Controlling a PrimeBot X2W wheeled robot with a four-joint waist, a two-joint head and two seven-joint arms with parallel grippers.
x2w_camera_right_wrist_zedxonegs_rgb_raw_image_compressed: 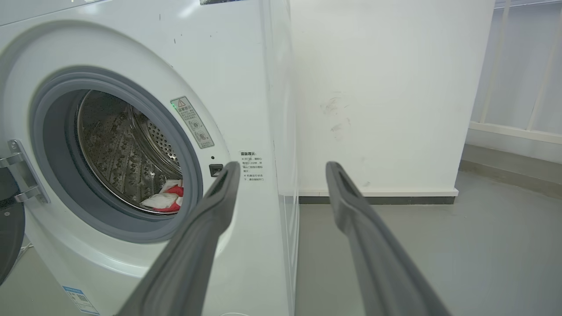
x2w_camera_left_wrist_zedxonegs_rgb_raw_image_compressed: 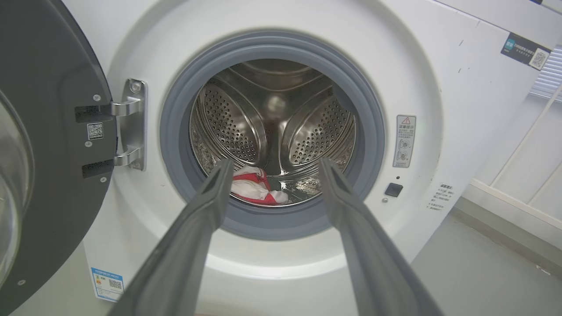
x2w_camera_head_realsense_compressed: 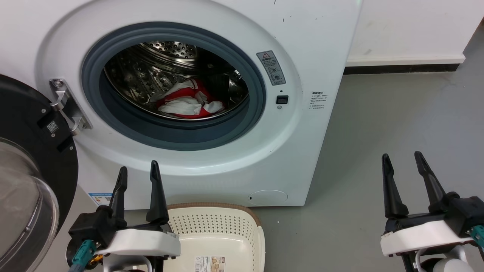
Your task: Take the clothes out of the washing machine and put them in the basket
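my left gripper (x2w_camera_head_realsense_compressed: 138, 166) sits low on the left of the head view, in front of the washing machine (x2w_camera_head_realsense_compressed: 310, 45). both dark fingers point up with a clear gap between them, gripping nothing. in the left wrist view the same two fingers frame the lower part of the drum (x2w_camera_head_realsense_compressed: 151, 75) opening, spread wide, well short of it.

my right gripper (x2w_camera_head_realsense_compressed: 401, 155) is at the lower right over the grey floor (x2w_camera_head_realsense_compressed: 378, 132), off to the right of the machine. its fingers are parted about as much and it has hold of nothing. its wrist view looks along the machine's right front corner toward the white wall (x2w_camera_head_realsense_compressed: 408, 26).

the round black-framed glass door (x2w_camera_head_realsense_compressed: 22, 113) is swung fully open to the left on its metal hinge (x2w_camera_head_realsense_compressed: 68, 105).

the clothes (x2w_camera_head_realsense_compressed: 185, 102) are a red and white crumpled bundle at the bottom of the steel drum, near the front, just behind the grey rubber ring (x2w_camera_head_realsense_compressed: 174, 138). they are well apart from both grippers.

the basket (x2w_camera_head_realsense_compressed: 211, 223) is cream with perforated sides and stands on the floor right in front of the machine, below the opening. its brown rim faces the machine and a label shows on its bottom. it's just right of my left gripper, whose white wrist housing overlaps the basket's left edge in the head view. can't tell if the basket touches the machine.
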